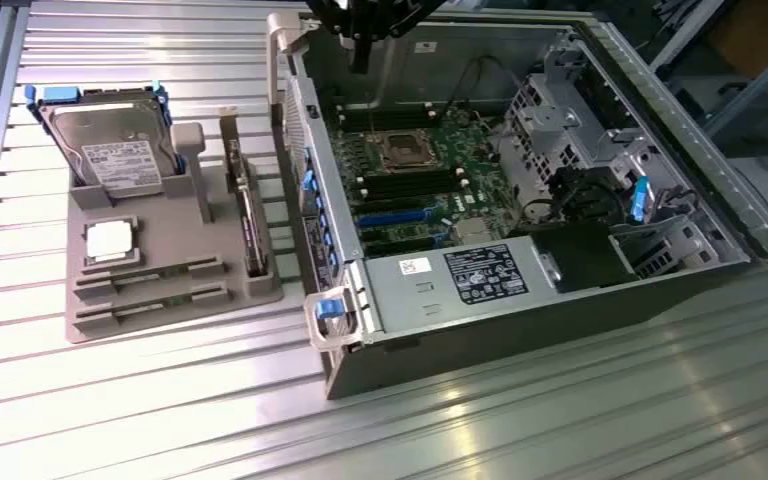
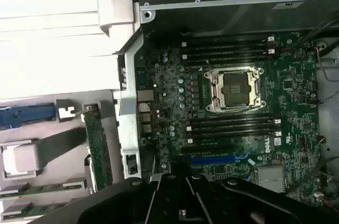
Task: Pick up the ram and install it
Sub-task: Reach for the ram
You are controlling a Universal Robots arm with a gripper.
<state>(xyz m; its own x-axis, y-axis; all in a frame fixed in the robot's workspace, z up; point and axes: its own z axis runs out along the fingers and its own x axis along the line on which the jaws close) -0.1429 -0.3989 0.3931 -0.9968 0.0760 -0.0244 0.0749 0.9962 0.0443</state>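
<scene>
Two ram sticks lie in grooves at the near end of the grey holder tray [image 1: 91, 215], one [image 1: 147, 274] behind the other [image 1: 144, 308]. In the wrist view their green edges [image 2: 45, 188] show beside the case. My gripper [image 1: 357, 58] hangs over the far end of the open computer case [image 1: 491, 300], above the motherboard [image 1: 418, 180] and well away from the tray. Its fingers [image 2: 183, 192] are shut with nothing between them. Empty memory slots [image 2: 228, 49] [image 2: 233, 126] run on both sides of the CPU socket [image 2: 233, 89].
The tray also carries a hard drive [image 1: 111, 150], a square silver CPU [image 1: 108, 240] and an upright expansion card [image 1: 248, 215]. The case's side wall [image 1: 307, 190] stands between tray and motherboard. A power supply [image 1: 471, 275] and drive cages [image 1: 584, 130] crowd the case.
</scene>
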